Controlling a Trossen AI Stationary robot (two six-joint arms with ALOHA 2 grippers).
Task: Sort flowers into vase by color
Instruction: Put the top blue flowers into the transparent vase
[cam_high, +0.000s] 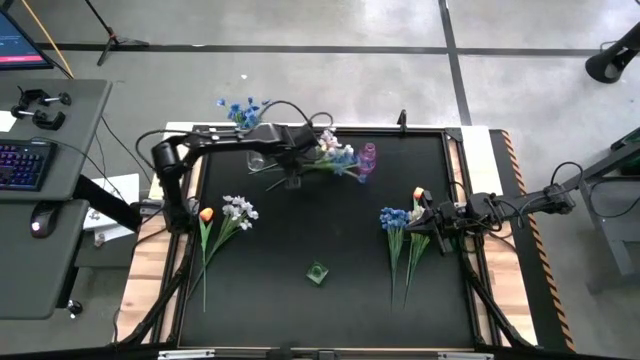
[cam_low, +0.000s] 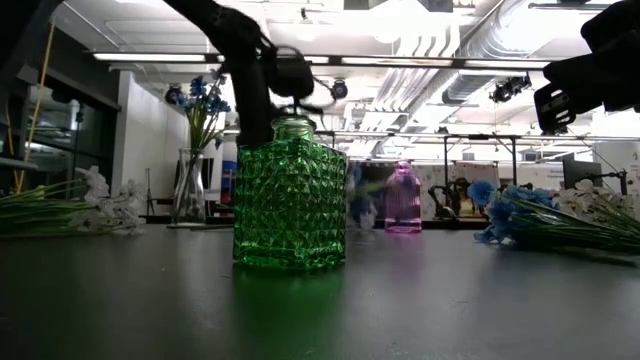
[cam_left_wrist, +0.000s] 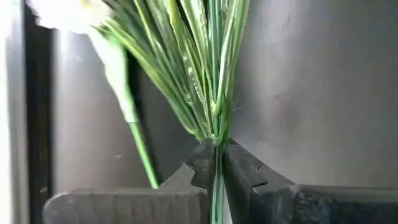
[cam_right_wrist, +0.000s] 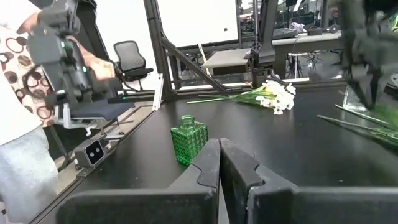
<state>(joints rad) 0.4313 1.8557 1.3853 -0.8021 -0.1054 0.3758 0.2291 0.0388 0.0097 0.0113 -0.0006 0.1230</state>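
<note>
Green flower stems (cam_left_wrist: 214, 93) pinched between the closed left tool (cam_left_wrist: 219, 163), blossoms fanning beyond.

We see the left gripper (cam_high: 293, 172) at the table's (cam_high: 330, 230) far side, the flower bunch (cam_high: 335, 155) just beside it toward the right gripper (cam_high: 424, 214); the small vase (cam_high: 317, 272) lies nearer, between both.

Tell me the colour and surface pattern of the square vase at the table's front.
Green glass vase with a raised diamond pattern; low view.
</note>
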